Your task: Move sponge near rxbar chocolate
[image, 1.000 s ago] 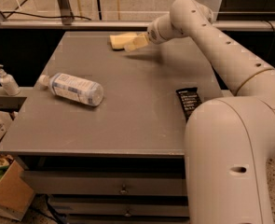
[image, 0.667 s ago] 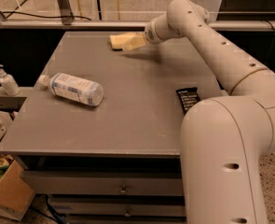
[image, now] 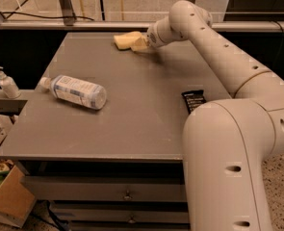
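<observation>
At the far edge of the bench (image: 132, 134), the gripper (image: 142, 44) stays against the sponge (image: 124, 39), hold unclear; rxbar chocolate (image: 193, 100) remains well apart.

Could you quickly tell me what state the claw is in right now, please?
Claw: right beside the sponge at the far side; whether it is open, closed or gripping the sponge cannot be told.
</observation>
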Controlling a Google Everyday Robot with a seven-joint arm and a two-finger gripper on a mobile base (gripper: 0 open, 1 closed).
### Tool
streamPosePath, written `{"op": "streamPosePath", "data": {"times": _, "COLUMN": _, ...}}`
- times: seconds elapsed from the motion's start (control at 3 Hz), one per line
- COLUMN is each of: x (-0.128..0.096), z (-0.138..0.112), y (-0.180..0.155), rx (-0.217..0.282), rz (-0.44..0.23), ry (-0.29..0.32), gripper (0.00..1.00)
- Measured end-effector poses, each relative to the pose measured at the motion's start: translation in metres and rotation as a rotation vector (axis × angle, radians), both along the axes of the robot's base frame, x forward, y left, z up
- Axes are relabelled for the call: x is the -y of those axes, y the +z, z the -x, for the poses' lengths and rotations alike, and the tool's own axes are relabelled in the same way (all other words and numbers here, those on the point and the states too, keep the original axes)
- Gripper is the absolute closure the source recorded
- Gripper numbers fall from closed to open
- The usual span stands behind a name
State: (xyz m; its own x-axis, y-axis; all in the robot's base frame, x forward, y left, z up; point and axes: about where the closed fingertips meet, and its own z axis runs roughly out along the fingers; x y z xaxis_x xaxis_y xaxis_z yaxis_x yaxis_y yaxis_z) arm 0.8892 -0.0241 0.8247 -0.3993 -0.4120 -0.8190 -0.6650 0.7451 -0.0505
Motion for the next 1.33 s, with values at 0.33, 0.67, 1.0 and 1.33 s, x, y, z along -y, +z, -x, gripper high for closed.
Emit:
{"op": "streamPosePath", "data": {"times": 0.33, "x": 0.001, "z": 0.003, "y": 0.005, "rx": 0.000, "rz": -0.005, "ry": 0.008, "gripper": 0.65}}
{"op": "streamPosePath", "data": {"times": 0.67, "x": 0.008, "z": 0.012, "y": 0.019, "rx": 0.021, "rz": -0.012, "ry": 0.023, "gripper": 0.89}}
{"op": "streamPosePath", "data": {"times": 1.0, "x": 0.022, "z": 0.025, "y": 0.034, "rx": 0.039, "rz": -0.014, "ry": 0.035, "gripper": 1.00}}
{"op": "streamPosePath", "data": {"times": 1.33, "x": 0.041, "z": 0.047, "y": 0.045, "rx": 0.047, "rz": 0.002, "ry": 0.065, "gripper": 1.00}}
